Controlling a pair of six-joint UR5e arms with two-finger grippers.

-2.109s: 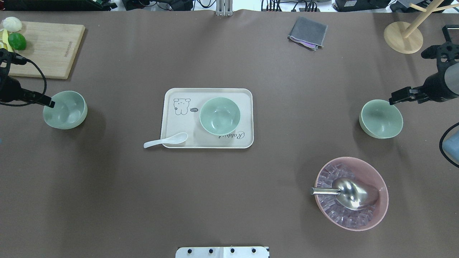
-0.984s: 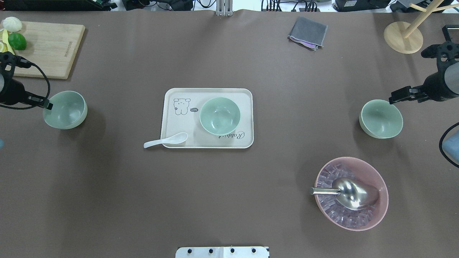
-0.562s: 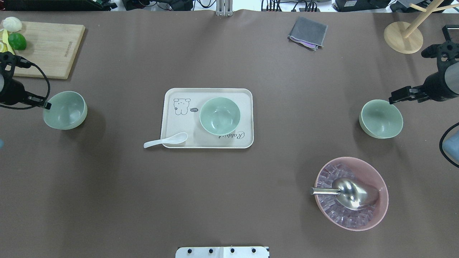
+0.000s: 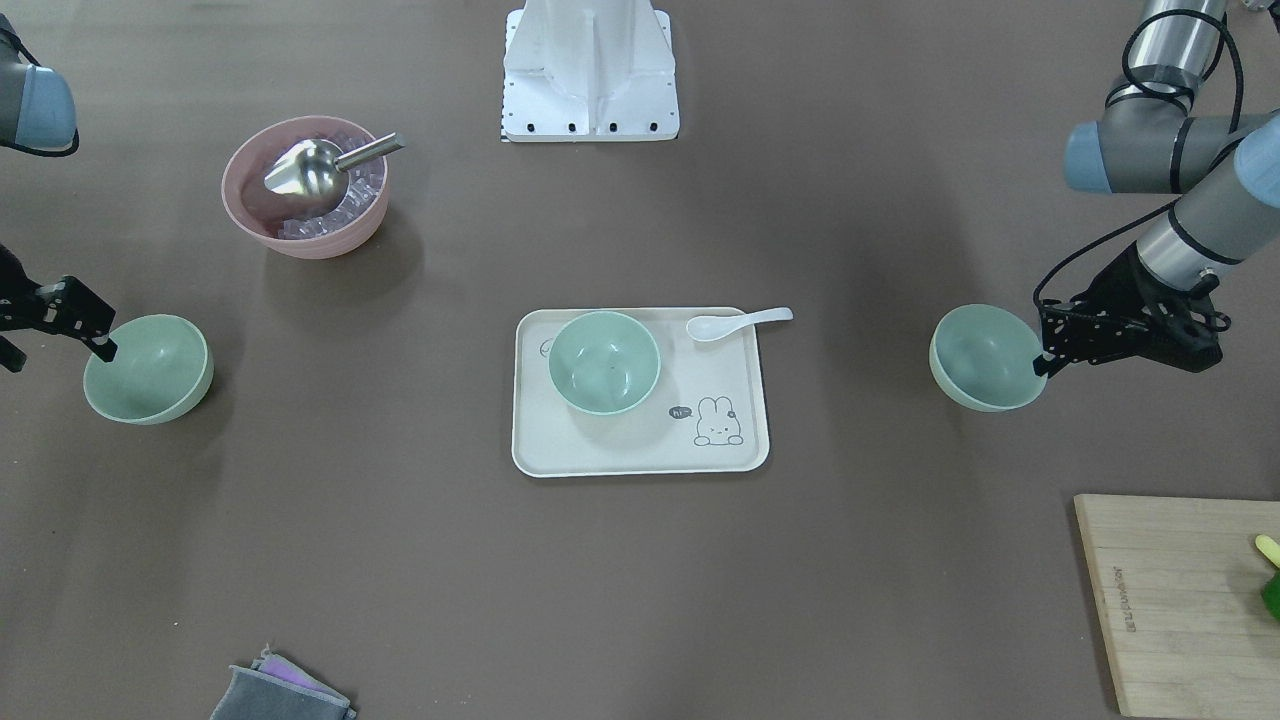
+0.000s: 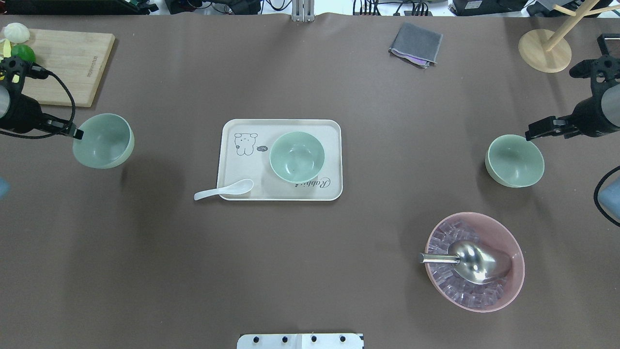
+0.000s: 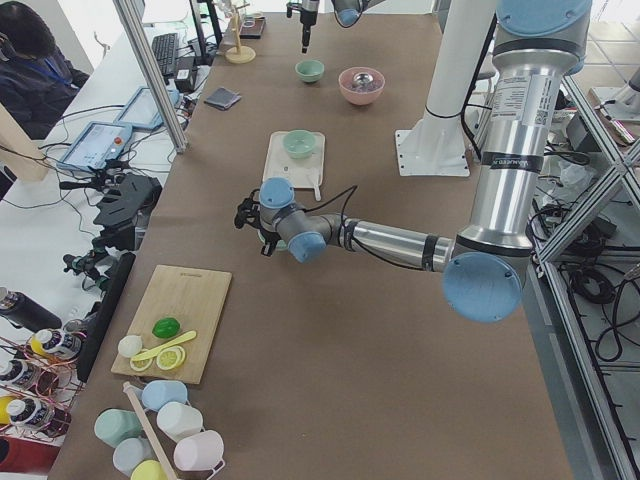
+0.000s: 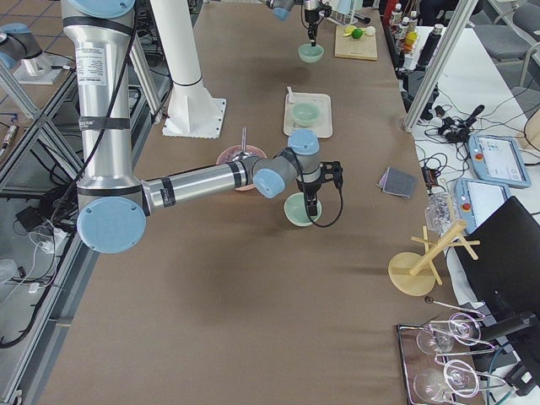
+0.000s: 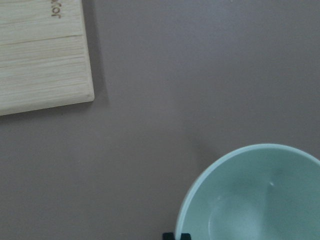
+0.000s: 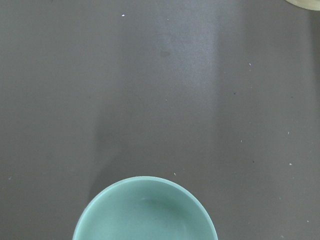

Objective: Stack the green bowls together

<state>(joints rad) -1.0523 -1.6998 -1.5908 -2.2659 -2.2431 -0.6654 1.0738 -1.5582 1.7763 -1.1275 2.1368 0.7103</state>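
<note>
**Desk:** What's new on your screen?

**Op:** As I read outward from the robot's base, nothing nearest me has budged. The pink bowl (image 5: pixel 506 235) of ice cubes sits where it was, with the metal scoop (image 5: pixel 477 261) lying in it.

**Desk:** And the middle row?

**Op:** That's where the change is. My left gripper (image 5: pixel 76 134) is clamped on the rim of the left green bowl (image 5: pixel 104 141), on the side away from the tray (image 5: pixel 252 169). That bowl has come up off the table and drifted in toward the tray (from overhead it looks bigger than a second ago). The middle green bowl (image 5: pixel 296 156) stands upright on the tray, and the white spoon (image 5: pixel 224 190) is propped over the tray's left edge. Neither has moved.

**Desk:** Right side?

**Op:** The right green bowl (image 5: pixel 514 160) rests on the table, well apart from the tray. My right gripper (image 5: pixel 530 134) is parked at its rim as before, and it hasn't bitten.

**Desk:** Far edge?

**Op:** The cutting board (image 5: pixel 68 63) and the grey cloth (image 5: pixel 416 43) are untouched.

**Desk:** So where are we?

**Op:** No bowls are nested yet, but I'd say the first carry is under way. The left bowl needs centring over the one on the tray before I lower it in.
</note>
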